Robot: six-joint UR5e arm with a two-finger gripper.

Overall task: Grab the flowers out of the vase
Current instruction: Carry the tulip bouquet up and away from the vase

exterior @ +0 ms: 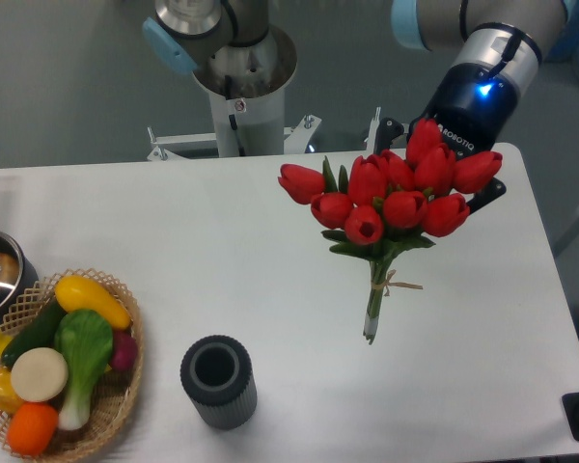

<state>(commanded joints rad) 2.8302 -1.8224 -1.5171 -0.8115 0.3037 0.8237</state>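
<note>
While the gripper [442, 174] grips the flowers [391, 198] aloft, well clear of the vase [218, 380], we judge them light, soft, crushable; the tied stems suit holding better.

Wicker basket [116, 424] of toy vegetables [72, 352]

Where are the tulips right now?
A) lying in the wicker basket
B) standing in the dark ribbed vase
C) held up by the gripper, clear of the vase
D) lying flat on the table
C: the flowers hang at the gripper, stems in mid-air, to the right of the empty vase.
</note>
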